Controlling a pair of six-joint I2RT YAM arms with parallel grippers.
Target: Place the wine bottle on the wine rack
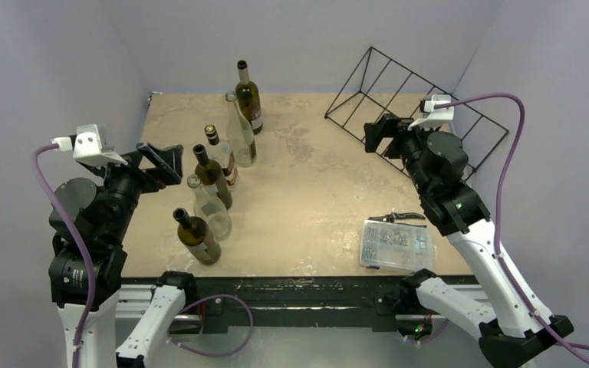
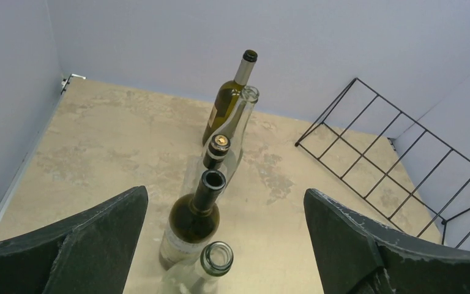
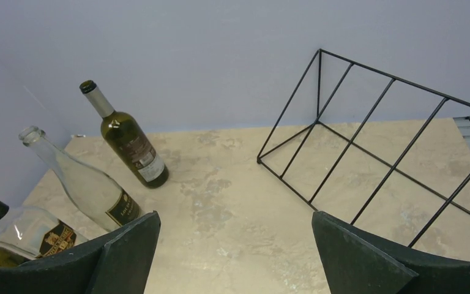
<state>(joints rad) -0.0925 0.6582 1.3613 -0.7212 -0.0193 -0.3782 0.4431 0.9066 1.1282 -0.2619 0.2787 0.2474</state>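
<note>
My left claw (image 1: 162,163) is spread wide and grips nothing. It sits at the left of the top view, just left of a row of six wine bottles standing upright on the table (image 1: 314,192). From the bottom of that view upward the row goes:

- the near dark bottle (image 1: 197,238)
- the near clear bottle (image 1: 208,208)
- the open dark bottle (image 1: 213,178)
- the gold-capped bottle (image 1: 222,153)
- the tall clear bottle (image 1: 240,132)
- the far green bottle (image 1: 250,98), standing a little apart at the top centre

In my left wrist view the row runs up the middle of the frame between my two dark fingers (image 2: 98,239). The near clear bottle's mouth is at the bottom edge.

My right claw (image 1: 376,134) is also open and empty. It is at the upper right of the top view and overlaps the near side of the wine rack (image 1: 410,73). The rack is a black wire frame of parallel bars standing on the table in the upper right corner, well apart from the bottles. In my right wrist view it fills the upper right of the frame, and four of the bottles show at the left.

At the lower right of the top view, a clear parts box (image 1: 396,245) lies near the table's edge. Black-handled pliers (image 1: 400,217) lie just above it.
</note>
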